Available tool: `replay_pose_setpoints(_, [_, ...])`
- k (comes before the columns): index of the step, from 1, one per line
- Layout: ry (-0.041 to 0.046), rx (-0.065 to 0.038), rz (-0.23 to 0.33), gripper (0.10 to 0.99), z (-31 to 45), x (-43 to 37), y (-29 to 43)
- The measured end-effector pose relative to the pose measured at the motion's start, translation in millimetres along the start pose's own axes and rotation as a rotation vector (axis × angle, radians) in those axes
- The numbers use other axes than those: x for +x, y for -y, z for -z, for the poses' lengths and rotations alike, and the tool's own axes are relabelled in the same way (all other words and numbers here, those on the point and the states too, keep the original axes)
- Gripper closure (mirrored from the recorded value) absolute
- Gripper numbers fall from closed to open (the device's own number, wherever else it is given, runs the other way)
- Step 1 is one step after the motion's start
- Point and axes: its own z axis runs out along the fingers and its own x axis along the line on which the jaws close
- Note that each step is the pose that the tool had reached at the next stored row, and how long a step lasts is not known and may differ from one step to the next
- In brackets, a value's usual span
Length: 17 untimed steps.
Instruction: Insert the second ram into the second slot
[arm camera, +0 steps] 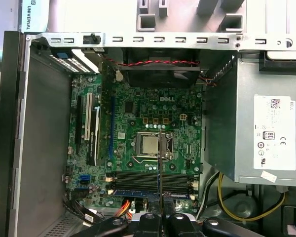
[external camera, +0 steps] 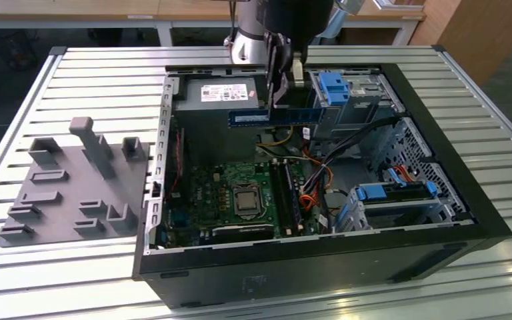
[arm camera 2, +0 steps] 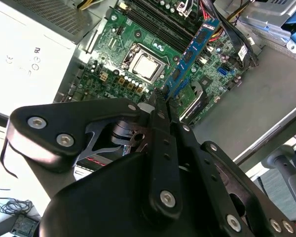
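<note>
Holding the second ram point(external camera: 274, 117) in the gripper point(external camera: 285, 100), closed narrow about mid-length; held level, with an end out to either side of the grip. Hanging well above the motherboard point(external camera: 211, 193) inside the open case point(external camera: 469, 200). Below the gripper in the first wrist view: memory slots point(arm camera: 138, 180), lying crosswise to the held ram. Possibly a blue stick point(arm camera: 138, 192) already seated there; hard to tell.

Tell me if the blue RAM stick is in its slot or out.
Out. In the exterior view the gripper holds the second ram in the air, raised above the open computer case.
</note>
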Motion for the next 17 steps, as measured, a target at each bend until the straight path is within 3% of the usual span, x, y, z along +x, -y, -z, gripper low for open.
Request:
replay_pose_setpoints(11, [-0.0021,0.000,-0.003,0.949,-0.5,4.7,-0.2])
replay_pose_setpoints(17, [-0.0006,-0.004,-0.064,0.949,-0.5,4.7,-0.1])
